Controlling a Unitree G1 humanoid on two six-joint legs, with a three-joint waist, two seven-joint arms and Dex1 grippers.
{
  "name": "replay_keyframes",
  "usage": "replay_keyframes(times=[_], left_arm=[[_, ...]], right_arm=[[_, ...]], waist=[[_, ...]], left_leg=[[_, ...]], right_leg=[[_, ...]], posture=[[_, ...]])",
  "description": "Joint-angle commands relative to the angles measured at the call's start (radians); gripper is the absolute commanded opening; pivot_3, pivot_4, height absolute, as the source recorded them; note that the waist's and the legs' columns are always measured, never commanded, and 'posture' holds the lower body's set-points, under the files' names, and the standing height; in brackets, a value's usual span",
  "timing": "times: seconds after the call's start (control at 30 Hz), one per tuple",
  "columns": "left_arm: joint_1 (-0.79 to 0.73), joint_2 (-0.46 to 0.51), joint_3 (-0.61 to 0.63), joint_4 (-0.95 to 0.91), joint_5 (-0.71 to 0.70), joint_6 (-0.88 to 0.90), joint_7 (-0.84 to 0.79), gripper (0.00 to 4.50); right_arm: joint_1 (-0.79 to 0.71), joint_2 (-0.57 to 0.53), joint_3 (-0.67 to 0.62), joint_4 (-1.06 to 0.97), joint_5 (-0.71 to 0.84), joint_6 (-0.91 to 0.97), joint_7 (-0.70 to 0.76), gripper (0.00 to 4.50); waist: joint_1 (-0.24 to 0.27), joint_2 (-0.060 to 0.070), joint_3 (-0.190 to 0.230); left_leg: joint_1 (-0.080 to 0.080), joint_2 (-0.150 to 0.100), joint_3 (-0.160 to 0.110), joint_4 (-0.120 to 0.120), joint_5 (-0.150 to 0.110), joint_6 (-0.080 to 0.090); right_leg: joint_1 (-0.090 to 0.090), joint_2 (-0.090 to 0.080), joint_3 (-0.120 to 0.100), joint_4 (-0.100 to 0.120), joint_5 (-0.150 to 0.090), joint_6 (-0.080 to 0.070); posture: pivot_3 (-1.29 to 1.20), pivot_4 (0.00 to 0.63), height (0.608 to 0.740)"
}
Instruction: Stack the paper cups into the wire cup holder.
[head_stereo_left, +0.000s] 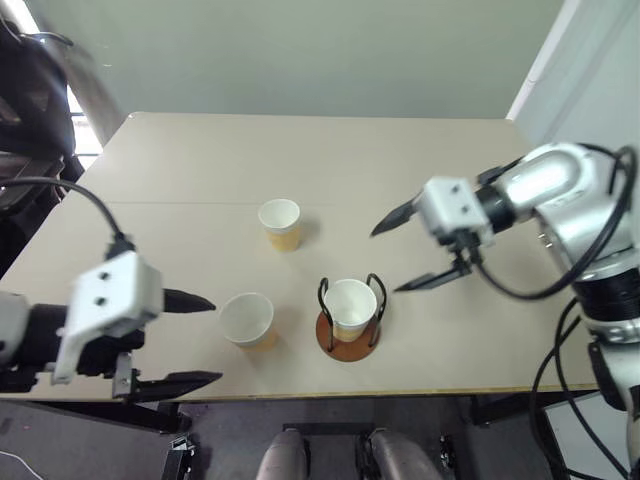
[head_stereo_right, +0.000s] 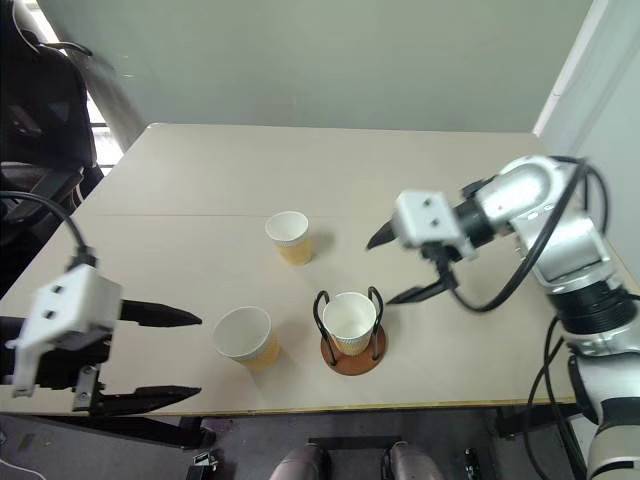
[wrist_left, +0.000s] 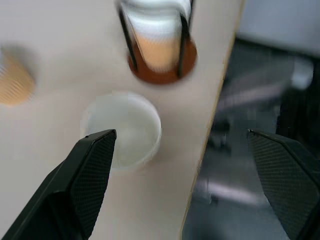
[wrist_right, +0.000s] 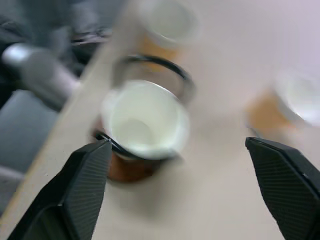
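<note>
A pale beige table (head_stereo_left: 200, 160) carries all the task items near its front half. The right gripper (head_stereo_left: 408, 252) hangs above the table, just to the right of and above the wire cup holder (head_stereo_left: 348, 330), its two black fingers spread wide with nothing between them. The left gripper (head_stereo_left: 190, 340) sits at the table's front left edge, fingers likewise spread wide and empty; one finger reaches over the tabletop, the other lies along the front edge.

The holder stands upright near the front edge, centre-right, on its reddish-brown disc base. One paper cup (head_stereo_left: 351, 306) sits upright inside the wire loops, mouth up. A second cup (head_stereo_left: 248, 320) stands on the table just left of the holder, close to the tip of the left gripper's upper finger but apart from it. A third cup (head_stereo_left: 280, 223) stands farther back, well apart from both grippers.
</note>
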Motion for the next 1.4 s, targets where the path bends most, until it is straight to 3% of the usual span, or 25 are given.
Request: replay_keyframes(times=[0.03, 0.17, 0.37, 0.57, 0.67, 1.07, 1.17, 1.4], left_arm=[[-0.038, 0.045, -0.098, 0.017, 0.07, -0.107, -0.04, 4.5], [-0.106, 0.116, -0.271, 0.098, 0.201, -0.243, -0.052, 4.5], [-0.212, 0.116, -0.425, 0.162, 0.238, -0.311, -0.071, 4.5], [-0.338, 0.082, -0.601, 0.2, 0.273, -0.354, -0.088, 4.5], [-0.39, 0.068, -0.663, 0.224, 0.305, -0.371, -0.099, 4.5], [-0.556, -0.054, -0.871, 0.335, 0.455, -0.461, -0.142, 4.5], [-0.561, -0.064, -0.876, 0.344, 0.467, -0.474, -0.154, 3.95], [-0.584, -0.081, -0.879, 0.363, 0.484, -0.487, -0.173, 1.4]], right_arm=[[0.0, -0.072, -0.139, -0.011, 0.071, 0.046, -0.005, 4.48], [0.091, -0.149, -0.21, -0.073, 0.088, 0.09, -0.045, 4.48], [0.179, -0.184, -0.288, -0.23, 0.186, 0.21, -0.112, 4.48], [0.299, -0.206, -0.562, -0.317, 0.468, 0.311, -0.096, 4.48], [0.372, -0.225, -0.652, -0.353, 0.535, 0.335, -0.116, 4.48], [0.498, -0.282, -0.729, -0.46, 0.596, 0.335, -0.265, 4.48], [0.518, -0.294, -0.744, -0.474, 0.614, 0.335, -0.279, 4.5], [0.542, -0.322, -0.762, -0.468, 0.631, 0.327, -0.294, 4.5]], waist=[[0.002, 0.0, 0.0], [0.003, -0.001, -0.001], [-0.006, 0.0, 0.0], [0.004, -0.001, 0.0], [0.008, -0.001, -0.001], [0.004, -0.001, -0.001], [0.004, -0.001, -0.001], [0.004, -0.001, -0.001]], left_leg=[[-0.001, 0.0, 0.0, 0.0, -0.001, -0.001], [0.0, 0.0, -0.001, -0.001, -0.005, -0.004], [0.0, 0.0, 0.0, -0.003, -0.007, -0.006], [-0.002, 0.0, 0.0, -0.002, -0.007, -0.006], [-0.004, 0.0, -0.001, -0.001, -0.007, -0.005], [-0.003, 0.0, 0.0, 0.0, -0.005, -0.003], [-0.004, 0.0, 0.0, 0.0, -0.005, -0.003], [-0.005, 0.0, 0.0, 0.0, -0.005, -0.002]], right_leg=[[-0.001, 0.0, 0.0, 0.0, 0.0, 0.0], [-0.001, 0.0, -0.001, 0.0, 0.002, 0.003], [-0.003, 0.0, -0.001, 0.0, 0.002, 0.006], [-0.003, 0.0, -0.001, -0.001, 0.001, 0.008], [-0.003, 0.0, -0.001, -0.001, 0.0, 0.009], [-0.003, 0.0, -0.001, 0.0, 0.0, 0.01], [-0.003, 0.0, -0.001, 0.0, 0.0, 0.011], [-0.003, 0.0, -0.001, 0.0, 0.0, 0.013]], posture=[[0.0, 0.15, 0.74], [0.0, 0.15, 0.74], [0.0, 0.15, 0.74], [0.0, 0.15, 0.74], [0.0, 0.15, 0.74], [0.0, 0.15, 0.74], [0.0, 0.15, 0.74], [0.0, 0.15, 0.74]])
